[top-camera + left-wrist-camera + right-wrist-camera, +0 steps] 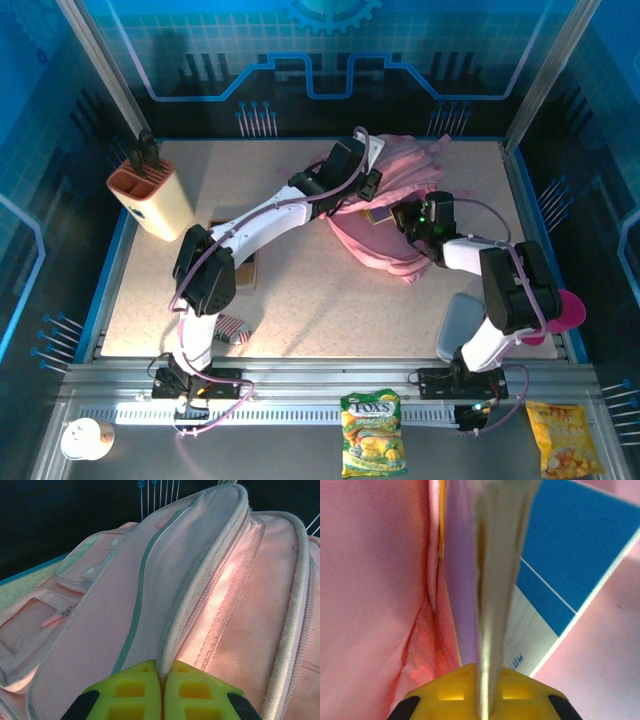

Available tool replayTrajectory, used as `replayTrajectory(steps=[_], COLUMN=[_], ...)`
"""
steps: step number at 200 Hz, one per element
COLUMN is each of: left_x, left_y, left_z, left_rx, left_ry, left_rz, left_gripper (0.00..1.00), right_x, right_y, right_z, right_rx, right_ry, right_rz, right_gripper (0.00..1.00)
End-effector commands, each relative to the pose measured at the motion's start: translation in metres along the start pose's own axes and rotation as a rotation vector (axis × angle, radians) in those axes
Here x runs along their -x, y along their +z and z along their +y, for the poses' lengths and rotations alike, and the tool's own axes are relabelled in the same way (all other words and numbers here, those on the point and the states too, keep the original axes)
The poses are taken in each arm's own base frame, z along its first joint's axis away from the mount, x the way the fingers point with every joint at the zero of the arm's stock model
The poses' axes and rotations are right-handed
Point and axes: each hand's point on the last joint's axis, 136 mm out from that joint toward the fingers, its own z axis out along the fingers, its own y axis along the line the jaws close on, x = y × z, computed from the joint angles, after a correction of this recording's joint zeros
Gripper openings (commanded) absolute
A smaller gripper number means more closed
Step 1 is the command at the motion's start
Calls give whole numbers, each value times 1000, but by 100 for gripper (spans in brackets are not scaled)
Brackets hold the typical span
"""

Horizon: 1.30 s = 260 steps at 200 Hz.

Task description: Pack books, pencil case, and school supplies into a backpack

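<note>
Wrist view shows right gripper (pixel 483 692) pinching book (pixel 495 555) inside backpack (pixel 370 580).

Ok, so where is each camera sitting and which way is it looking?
Top camera: above and behind the arms, looking down at the table; the left arm, right arm and their bases show.
Left wrist camera: on the left arm, looking along the left gripper, shut on the pink backpack's zip edge.
Right wrist camera: on the right arm, looking into the backpack; the right gripper pinches a thin book.
Shared: all three show the backpack.
</note>
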Motion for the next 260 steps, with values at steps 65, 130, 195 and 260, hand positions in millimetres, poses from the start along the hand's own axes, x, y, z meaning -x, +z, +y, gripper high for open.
replayTrajectory(steps=[65, 130, 195, 260], left_x=[58, 38, -4, -45], left_y=[-40, -24, -2, 10], left_z=[2, 10, 11, -15], left_rx=[-39, -36, -65, -220], left_ry=[-68, -72, -105, -141], left_rz=[-174, -120, -16, 96], left_gripper=[0, 0, 2, 38], right_x=[-5, -21, -8, -3], right_y=[14, -46, -138, -198], right_z=[13, -22, -40, 3], right_rx=[59, -35, -206, -189], right_ry=[7, -34, -251, -547], right_rz=[79, 119, -75, -180], right_gripper=[53, 68, 76, 81])
